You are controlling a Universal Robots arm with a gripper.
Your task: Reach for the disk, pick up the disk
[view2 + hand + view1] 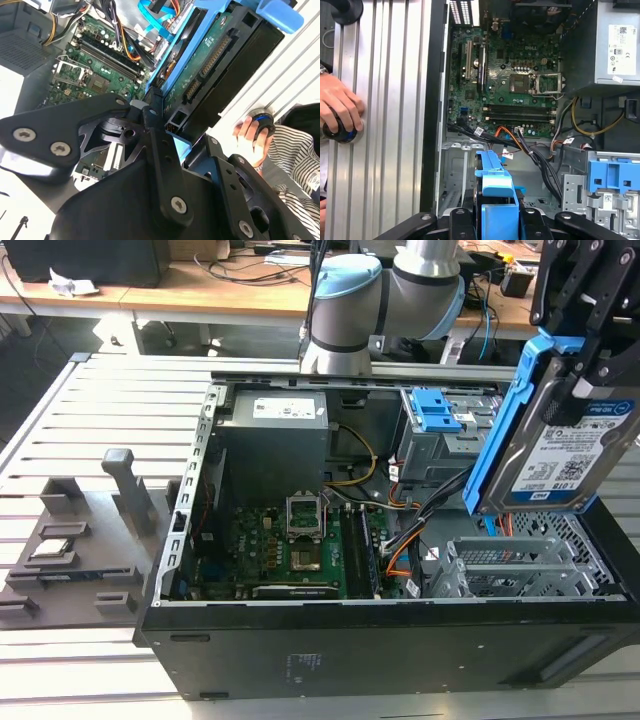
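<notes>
The disk hangs tilted in the air above the open computer case's drive bay, at the exterior view's right. It is silver with a white-and-blue label, and a blue bracket frames it. My gripper comes down from above and is shut on the disk's upper end. In the second wrist view, black fingers clamp the disk, whose green circuit-board side and connectors face the camera. The first wrist view looks along the blue bracket held in the gripper.
The open computer case lies on a slatted metal table, with the motherboard, a grey power supply and a drive cage with blue tabs inside. A grey fixture sits left. A person's hand rests on a knob.
</notes>
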